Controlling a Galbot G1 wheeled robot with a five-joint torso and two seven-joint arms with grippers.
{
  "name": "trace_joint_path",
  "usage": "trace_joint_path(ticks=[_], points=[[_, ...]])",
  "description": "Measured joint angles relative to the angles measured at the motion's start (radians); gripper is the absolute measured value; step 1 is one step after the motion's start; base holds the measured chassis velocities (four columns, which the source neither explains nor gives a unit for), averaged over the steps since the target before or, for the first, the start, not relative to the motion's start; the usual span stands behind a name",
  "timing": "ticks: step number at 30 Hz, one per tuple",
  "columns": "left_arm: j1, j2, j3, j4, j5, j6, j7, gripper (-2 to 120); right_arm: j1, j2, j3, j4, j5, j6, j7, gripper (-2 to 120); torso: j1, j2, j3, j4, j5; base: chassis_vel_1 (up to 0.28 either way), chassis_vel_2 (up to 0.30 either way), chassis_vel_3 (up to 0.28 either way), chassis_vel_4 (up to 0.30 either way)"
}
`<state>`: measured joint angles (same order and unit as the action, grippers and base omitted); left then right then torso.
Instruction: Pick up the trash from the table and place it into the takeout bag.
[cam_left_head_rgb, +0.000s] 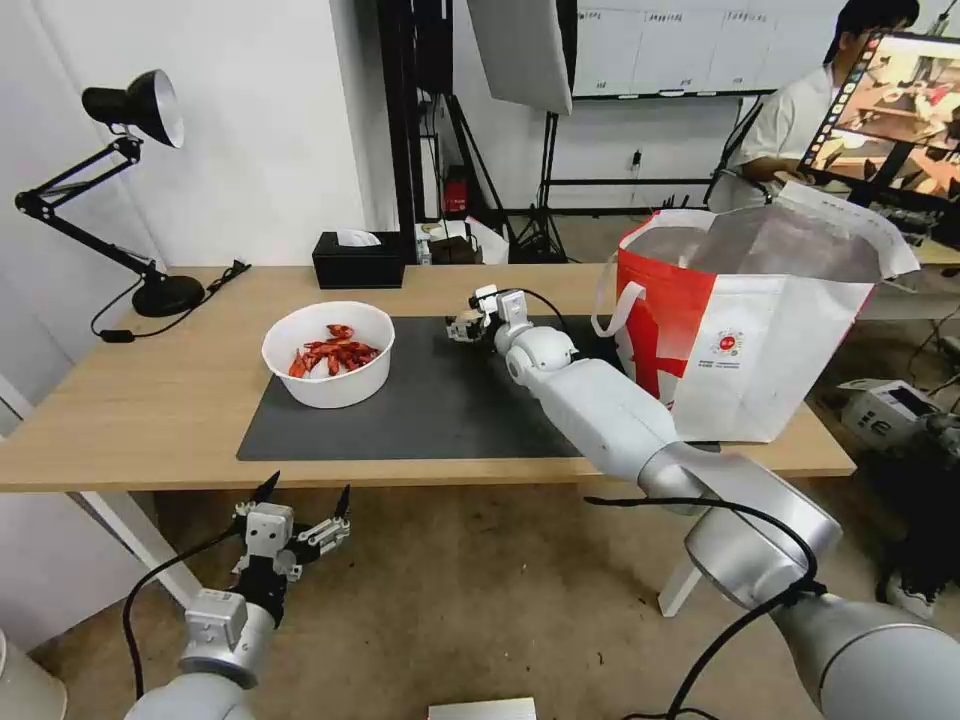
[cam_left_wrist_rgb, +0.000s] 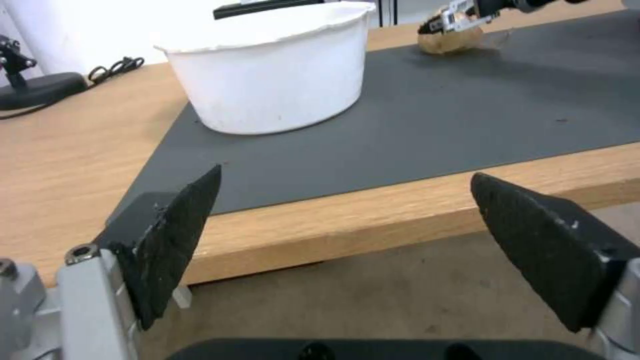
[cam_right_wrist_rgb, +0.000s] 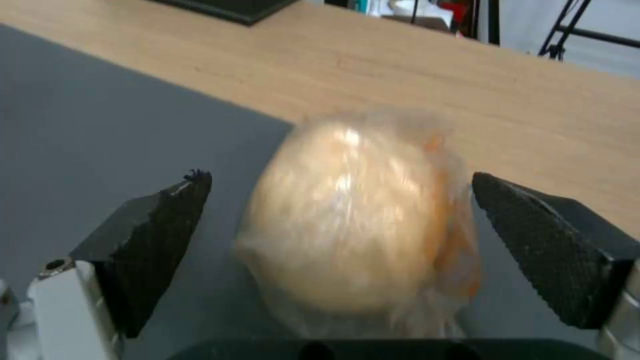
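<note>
Right gripper (cam_right_wrist_rgb: 340, 220) sits at centre of the head frame, low over the far edge of the dark grey mat (cam_left_head_rgb: 440, 400), fingers spread wide with the beige lump (cam_right_wrist_rgb: 360, 220) between them, not clamped yet: gaps show on both sides in the right wrist view. Lump lies straight ahead of the palm, roughly egg-shaped, its long axis seeming to run along the reach and not across the fingers, so closing should take it across the narrow way. It looks wrapped in thin glossy clear film, soft and crinkly, likely to give a little when squeezed. Takeout bag (cam_left_head_rgb: 760, 350) stands at centre right of the head frame, mouth open, foil lining showing, just beside the right forearm, so the right arm is clearly nearer both lump and bag. White bowl (cam_left_head_rgb: 328, 352) with red crayfish shells (cam_left_head_rgb: 333, 355) sits at centre left on the mat, smooth, rigid-looking wall. Left gripper (cam_left_head_rgb: 305, 495) hangs at lower left, below the light-wood table (cam_left_head_rgb: 150, 400) edge, fingers wide and empty, idle.
</note>
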<state>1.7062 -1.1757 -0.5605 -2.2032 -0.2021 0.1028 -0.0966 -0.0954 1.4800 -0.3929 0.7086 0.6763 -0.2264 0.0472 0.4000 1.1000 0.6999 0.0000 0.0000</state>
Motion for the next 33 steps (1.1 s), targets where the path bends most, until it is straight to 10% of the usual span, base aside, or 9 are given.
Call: trace_joint_path(ticks=[9, 33], points=[[0.003, 0.003, -0.003, -0.007, -0.001, -0.002, 0.0, 100, -0.015, 0.002, 0.008, 0.008, -0.003, -0.013, 0.007, 92, 0.0, 0.0, 0.0, 0.0, 0.0, 0.0, 0.0, 0.0, 0.0], [0.002, 0.007, -0.001, -0.011, -0.002, -0.006, -0.002, 100, -0.048, -0.044, 0.028, 0.088, 0.04, -0.06, 0.039, 8, 0.0, 0.0, 0.0, 0.0001, 0.0, 0.0, 0.0, 0.0, 0.0]])
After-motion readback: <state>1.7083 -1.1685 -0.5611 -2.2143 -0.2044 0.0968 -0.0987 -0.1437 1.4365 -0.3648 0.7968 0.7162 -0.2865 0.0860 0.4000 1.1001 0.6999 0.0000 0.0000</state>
